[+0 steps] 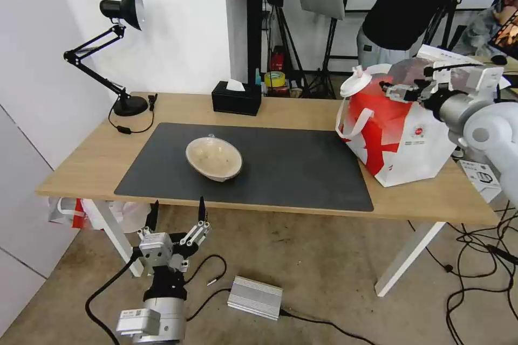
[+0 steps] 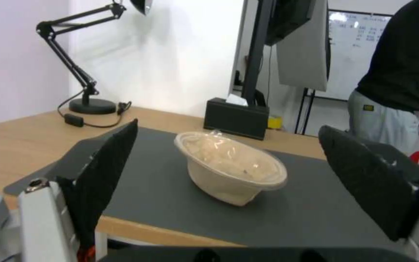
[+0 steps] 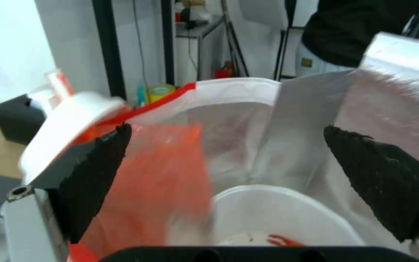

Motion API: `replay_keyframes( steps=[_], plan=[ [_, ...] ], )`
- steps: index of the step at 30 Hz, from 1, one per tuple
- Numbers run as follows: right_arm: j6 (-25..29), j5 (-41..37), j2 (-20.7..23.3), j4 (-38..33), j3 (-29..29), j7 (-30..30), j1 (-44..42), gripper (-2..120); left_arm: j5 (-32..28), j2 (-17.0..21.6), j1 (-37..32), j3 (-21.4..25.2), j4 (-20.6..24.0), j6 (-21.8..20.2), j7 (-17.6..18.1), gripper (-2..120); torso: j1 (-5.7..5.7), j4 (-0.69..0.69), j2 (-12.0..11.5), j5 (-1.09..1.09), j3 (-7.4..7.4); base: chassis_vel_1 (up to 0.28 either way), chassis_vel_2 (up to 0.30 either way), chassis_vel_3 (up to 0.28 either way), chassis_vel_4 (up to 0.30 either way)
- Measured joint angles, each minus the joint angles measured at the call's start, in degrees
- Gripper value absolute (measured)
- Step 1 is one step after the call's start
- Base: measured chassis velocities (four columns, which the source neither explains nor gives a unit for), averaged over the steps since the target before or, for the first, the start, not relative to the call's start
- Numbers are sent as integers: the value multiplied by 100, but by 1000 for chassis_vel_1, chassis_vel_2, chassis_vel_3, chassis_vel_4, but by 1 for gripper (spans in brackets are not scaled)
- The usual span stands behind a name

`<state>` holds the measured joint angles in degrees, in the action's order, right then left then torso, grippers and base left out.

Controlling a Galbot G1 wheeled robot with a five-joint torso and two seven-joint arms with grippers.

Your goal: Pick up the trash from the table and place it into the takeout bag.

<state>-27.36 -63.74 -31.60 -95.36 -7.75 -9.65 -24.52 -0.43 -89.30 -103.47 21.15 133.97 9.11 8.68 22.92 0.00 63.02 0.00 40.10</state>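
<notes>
A shallow beige soiled bowl (image 1: pixel 214 158) (image 2: pixel 231 167) lies tilted on the dark mat (image 1: pixel 291 167) of the light-wood table (image 1: pixel 81 167). My left gripper (image 1: pixel 178 206) (image 2: pixel 228 127) is open just in front of the table's front edge, above the table top, facing that bowl. The red-and-white takeout bag (image 1: pixel 402 137) stands on the table's right end. My right gripper (image 1: pixel 408 81) (image 3: pixel 226 128) is open above its mouth. Inside the foil lining sits the white round bowl (image 3: pixel 272 222) with red scraps. The red cup with its white lid (image 1: pixel 356 84) (image 3: pixel 71 118) tilts at the bag's left rim, blurred, touching neither finger.
A black tissue box (image 1: pixel 236 98) and a black desk lamp (image 1: pixel 121 54) stand at the table's back. A person in black stands just behind the bag. On the floor lie a silver box (image 1: pixel 254 296) and cables. A white carton (image 1: pixel 480 177) sits right of the bag.
</notes>
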Motion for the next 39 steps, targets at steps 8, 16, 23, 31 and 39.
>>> replay_keyframes(
  steps=[8,16,23,31,39],
  plan=[
    [39,214,40,53,-9,41,74,100,-9,11,11,5,0,-3,2,100,0,0,0,0,0,0,0,0,0],
    [97,253,50,90,-65,42,94,100,-10,3,11,0,-9,-3,3,100,0,0,0,0,0,0,0,0,0],
    [214,251,65,94,-174,42,75,100,-10,2,19,1,-13,-3,3,100,0,0,0,0,0,0,0,0,0],
    [695,179,50,-2,-340,40,-45,100,-15,10,31,1,-12,-6,5,100,0,0,0,0,0,0,0,0,0],
    [1320,8,-60,-370,-583,-130,-396,100,-23,18,37,12,-1,-9,7,100,0,0,0,0,0,0,0,0,0]
  ],
)
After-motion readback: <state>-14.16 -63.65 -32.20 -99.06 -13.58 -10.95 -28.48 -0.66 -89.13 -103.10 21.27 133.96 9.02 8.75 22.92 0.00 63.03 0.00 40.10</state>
